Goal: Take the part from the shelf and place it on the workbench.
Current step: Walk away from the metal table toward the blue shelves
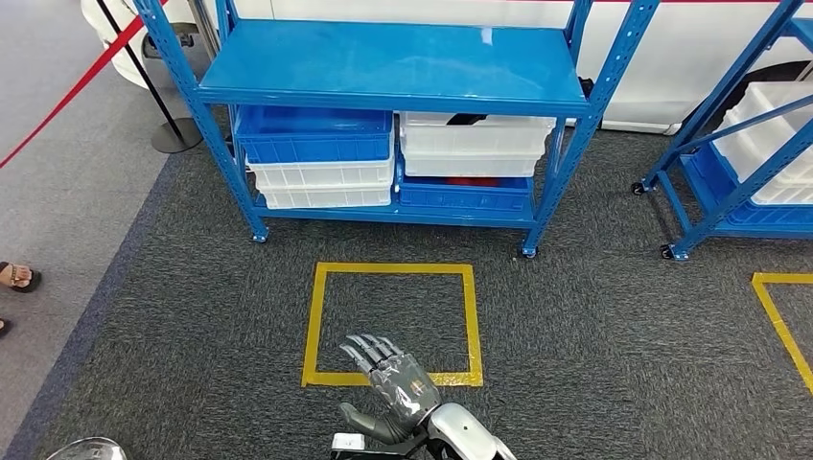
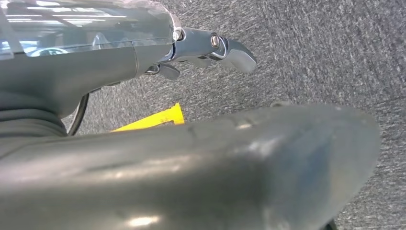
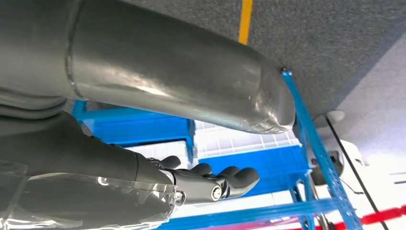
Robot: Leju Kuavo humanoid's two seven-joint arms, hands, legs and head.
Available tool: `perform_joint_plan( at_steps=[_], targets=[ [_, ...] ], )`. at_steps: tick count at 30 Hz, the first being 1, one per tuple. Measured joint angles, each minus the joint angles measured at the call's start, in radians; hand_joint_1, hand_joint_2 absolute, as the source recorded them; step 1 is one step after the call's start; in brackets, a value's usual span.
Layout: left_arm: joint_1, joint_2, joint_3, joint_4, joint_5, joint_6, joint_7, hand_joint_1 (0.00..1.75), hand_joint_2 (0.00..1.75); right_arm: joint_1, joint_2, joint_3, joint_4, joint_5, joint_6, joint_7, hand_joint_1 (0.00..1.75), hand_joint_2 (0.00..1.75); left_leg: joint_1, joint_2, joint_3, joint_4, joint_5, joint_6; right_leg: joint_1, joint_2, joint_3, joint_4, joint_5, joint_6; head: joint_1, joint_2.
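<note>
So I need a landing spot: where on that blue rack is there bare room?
The top shelf of the blue rack is bare from post to post. The lower level is crowded: stacked bins left, white bin right.

The right hand (image 1: 398, 383) is cut off at the wrist by the head view's lower edge; its palm faces away, so what lies under the fingers (image 1: 369, 350) cannot be told. In the left wrist view the thumb (image 2: 191, 172) fills much of the lower half, but the fingers and the floor beyond them are in sight. Ahead of the right fingers, the white bin (image 1: 475, 144) shows a dark thing (image 1: 467, 120), mostly hidden by the shelf (image 1: 383, 62). A red thing (image 1: 475, 180) beneath is barely visible.
</note>
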Motion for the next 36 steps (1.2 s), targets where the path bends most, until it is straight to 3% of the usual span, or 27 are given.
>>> perform_joint_plan(
  at_steps=[1, 2, 3, 5, 7, 8, 9, 12, 13, 15, 19, 22, 26, 36],
  targets=[
    [0.000, 0.000, 0.000, 0.000, -0.001, 0.001, 0.001, 0.00, 0.00, 0.001, 0.000, 0.000, 0.005, 0.001, -0.001, 0.005, 0.00, 0.00, 0.000, 0.001, -0.001, 0.001, 0.000, 0.000, -0.002, 0.000, -0.029, 0.058, -0.022, 0.003, 0.000, 0.000],
    [0.000, 0.000, 0.000, 0.000, -0.002, 0.002, 0.001, 0.00, 0.00, 0.002, -0.001, -0.001, 0.012, 0.002, -0.003, 0.010, 0.00, 0.00, 0.001, 0.002, -0.002, 0.002, -0.001, -0.001, -0.004, 0.000, -0.044, 0.088, -0.025, 0.006, 0.000, 0.000],
    [0.000, -0.001, 0.000, 0.000, -0.002, 0.002, 0.002, 0.00, 0.00, 0.002, 0.000, -0.003, 0.023, 0.003, -0.008, 0.015, 0.00, 0.00, 0.002, 0.001, -0.002, 0.004, -0.002, -0.003, -0.007, -0.001, -0.039, 0.080, -0.009, 0.009, 0.000, 0.000],
    [0.000, -0.002, 0.000, 0.000, -0.003, 0.003, 0.003, 0.00, 0.00, -0.002, 0.003, -0.012, 0.062, -0.006, -0.029, 0.014, 0.00, 0.00, 0.006, -0.002, -0.003, 0.014, -0.008, -0.012, -0.014, -0.001, 0.023, -0.040, 0.054, 0.013, 0.000, 0.000],
    [-0.001, -0.002, 0.000, 0.000, -0.003, 0.005, 0.003, 0.00, 0.00, -0.009, 0.013, -0.027, 0.120, -0.024, -0.060, 0.005, 0.00, 0.00, 0.005, -0.005, -0.007, 0.027, -0.017, -0.026, -0.014, 0.003, 0.076, -0.144, 0.088, 0.006, 0.000, 0.000],
    [-0.001, -0.002, 0.000, 0.000, -0.003, 0.006, 0.003, 0.00, 0.00, -0.012, 0.020, -0.036, 0.155, -0.034, -0.081, -0.002, 0.00, 0.00, 0.003, -0.006, -0.009, 0.032, -0.020, -0.033, -0.013, 0.006, 0.085, -0.164, 0.089, -0.001, 0.000, 0.000],
    [-0.002, -0.002, 0.000, 0.000, -0.002, 0.008, 0.003, 0.00, 0.00, -0.015, 0.027, -0.046, 0.193, -0.045, -0.106, -0.011, 0.00, 0.00, 0.002, -0.007, -0.010, 0.034, -0.024, -0.029, -0.011, 0.007, 0.084, -0.164, 0.089, -0.008, 0.000, 0.000],
    [-0.002, -0.002, 0.000, 0.000, -0.002, 0.013, 0.003, 0.00, 0.00, -0.030, 0.051, -0.082, 0.331, -0.082, -0.194, -0.042, 0.00, 0.00, 0.002, -0.007, -0.009, 0.032, -0.024, -0.005, -0.008, 0.008, 0.085, -0.166, 0.090, -0.019, 0.000, 0.000],
    [-0.002, -0.002, 0.000, 0.000, -0.002, 0.015, 0.002, 0.00, 0.00, -0.038, 0.059, -0.095, 0.386, -0.096, -0.225, -0.051, 0.00, 0.00, 0.002, -0.007, -0.007, 0.030, -0.022, -0.004, -0.007, 0.008, 0.086, -0.166, 0.090, -0.021, 0.000, 0.000],
    [-0.002, -0.002, 0.000, 0.000, -0.003, 0.021, 0.002, 0.00, 0.00, -0.051, 0.069, -0.123, 0.498, -0.122, -0.283, -0.063, 0.00, 0.00, 0.003, -0.007, -0.003, 0.025, -0.020, -0.010, -0.005, 0.007, 0.087, -0.166, 0.088, -0.026, 0.000, 0.000],
    [-0.001, -0.002, 0.000, 0.000, -0.012, 0.030, 0.003, 0.00, 0.00, -0.051, 0.072, -0.181, 0.689, -0.157, -0.347, -0.036, 0.00, 0.00, 0.006, -0.007, 0.001, 0.019, -0.018, -0.037, -0.003, 0.007, 0.086, -0.165, 0.086, -0.030, 0.000, 0.000],
    [-0.001, -0.002, 0.000, 0.000, -0.020, 0.039, 0.009, 0.00, 0.00, -0.046, 0.068, -0.226, 0.789, -0.177, -0.318, 0.063, 0.00, 0.00, 0.007, -0.007, 0.003, 0.018, -0.020, -0.047, -0.002, 0.007, 0.087, -0.165, 0.085, -0.031, 0.000, 0.000],
    [-0.001, -0.002, 0.000, 0.000, -0.021, 0.046, 0.012, 0.00, 0.00, -0.028, 0.060, -0.274, 0.873, -0.191, -0.261, 0.167, 0.00, 0.00, 0.007, -0.007, 0.002, 0.019, -0.022, -0.052, -0.002, 0.007, 0.088, -0.165, 0.085, -0.031, 0.000, 0.000],
    [-0.001, -0.002, 0.000, 0.000, -0.019, 0.064, 0.018, 0.00, 0.00, -0.020, 0.048, -0.304, 0.944, -0.183, -0.132, 0.281, 0.00, 0.00, 0.005, -0.007, 0.001, 0.024, -0.024, -0.050, -0.005, 0.007, 0.089, -0.166, 0.085, -0.026, 0.000, 0.000]
  ],
)
